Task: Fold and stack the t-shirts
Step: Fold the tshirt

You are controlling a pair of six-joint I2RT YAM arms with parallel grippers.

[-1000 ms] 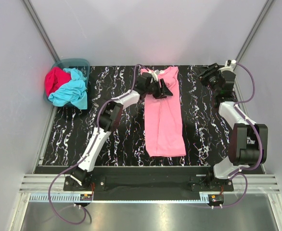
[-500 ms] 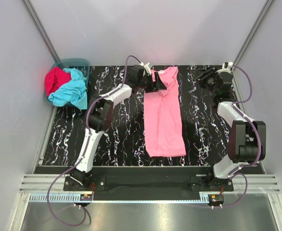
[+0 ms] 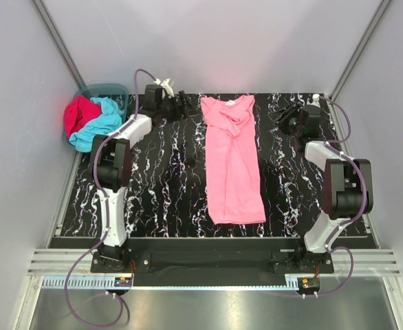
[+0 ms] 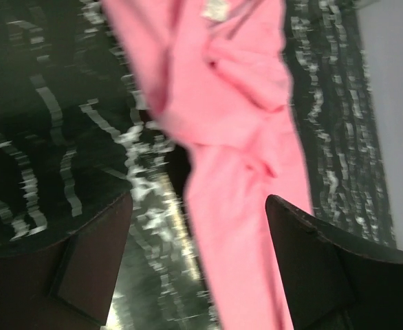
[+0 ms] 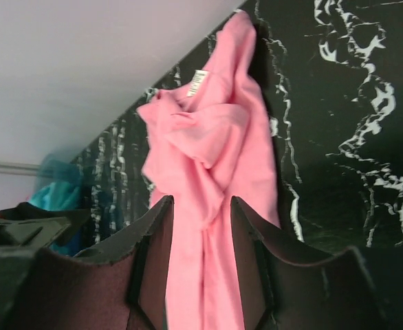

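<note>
**Q:** Pink cotton short-sleeved t-shirt (image 3: 234, 165): position noted?
**A:** Laid as a long strip mid black marbled tabletop (image 3: 160, 185); neck end bunched. Left claw (image 3: 181, 108) spread wide, empty, near that end; right claw (image 3: 289, 121) part spread, nothing pinched.
**Q:** Risk?
**A:** Bunching may be trapped in a crosswise fold; lopsided stack expected.
**Q:** Containers?
**A:** Teal plastic basket (image 3: 100, 88): crumpled turquoise t-shirt (image 3: 102, 130) and crimson red t-shirt (image 3: 78, 115), overhanging; both may be dragged out together.
</note>
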